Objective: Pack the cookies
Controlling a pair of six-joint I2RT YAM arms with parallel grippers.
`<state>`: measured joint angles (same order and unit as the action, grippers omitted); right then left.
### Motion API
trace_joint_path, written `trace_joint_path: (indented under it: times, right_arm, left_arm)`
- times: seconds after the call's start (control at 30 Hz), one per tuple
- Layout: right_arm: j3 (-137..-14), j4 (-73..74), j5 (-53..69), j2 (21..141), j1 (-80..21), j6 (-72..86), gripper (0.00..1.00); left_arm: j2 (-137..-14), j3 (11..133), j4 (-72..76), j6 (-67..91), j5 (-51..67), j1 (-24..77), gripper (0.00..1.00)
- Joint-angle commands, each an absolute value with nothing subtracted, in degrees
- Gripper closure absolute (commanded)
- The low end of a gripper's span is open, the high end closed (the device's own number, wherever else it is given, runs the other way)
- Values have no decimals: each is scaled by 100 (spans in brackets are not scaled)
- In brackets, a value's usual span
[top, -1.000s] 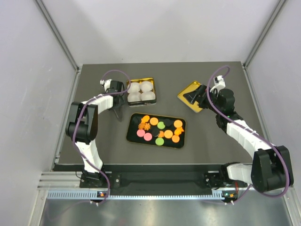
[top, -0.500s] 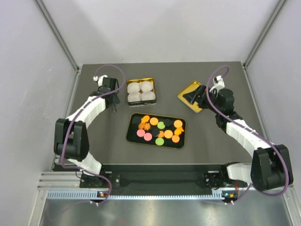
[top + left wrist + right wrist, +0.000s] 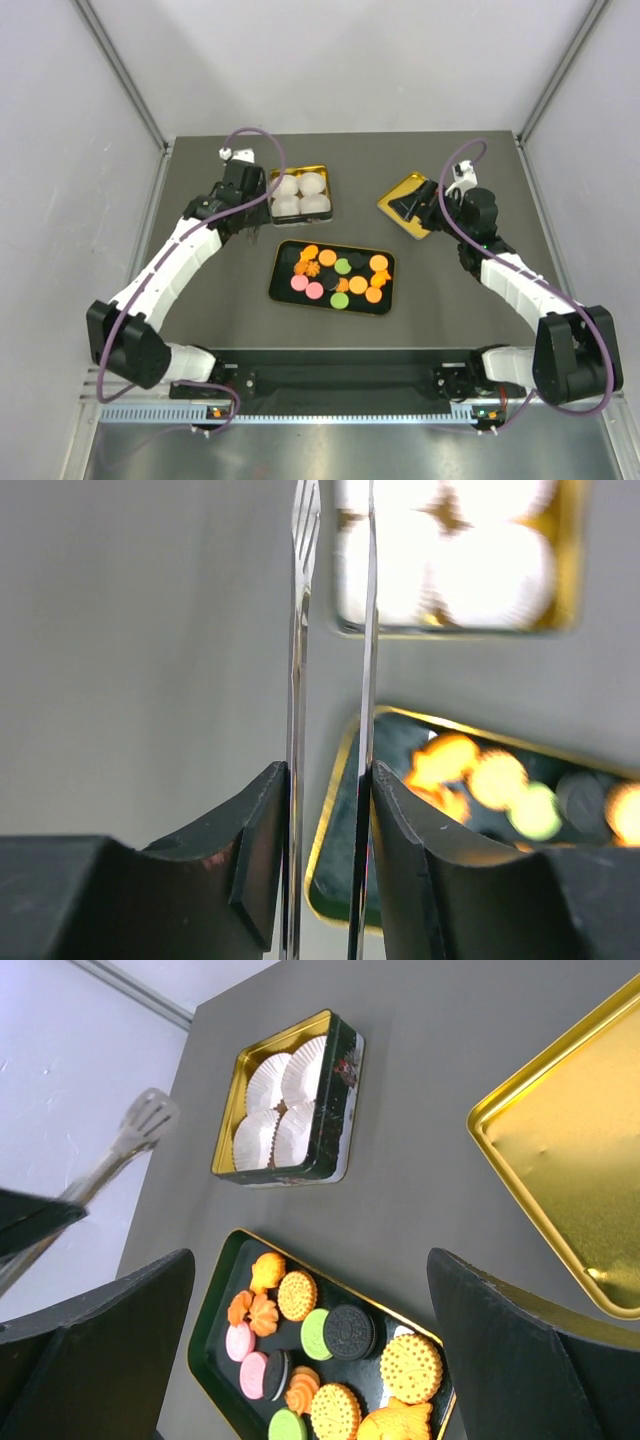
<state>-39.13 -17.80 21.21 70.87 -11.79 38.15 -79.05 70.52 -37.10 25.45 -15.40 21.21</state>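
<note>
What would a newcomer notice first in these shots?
The tray of bright orange, pink and green cookies at mid-table stands out most. Behind it sits a tin holding four white paper cups, with a gold lid off to the right. The left tool grips metal tongs near the tin.
</note>
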Motion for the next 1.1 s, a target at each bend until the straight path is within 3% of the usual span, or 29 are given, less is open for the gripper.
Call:
trace_joint_path:
  times: [0.0,0.33,1.07]
  right_arm:
    - [-4175,-2083,2241,7145,-1204,3797,0]
    - [-4254,-2030,2241,7207,-1230,3770,0]
    - [-4351,-1969,2241,7356,-1309,3718,0]
  left_arm:
    - [-7436,7531,-4218,2277,-1459,2592,59]
    - [-7374,7629,-4966,2355,-1275,4050,60]
    - [-7286,7031,-5273,2724,-1265,4807,57]
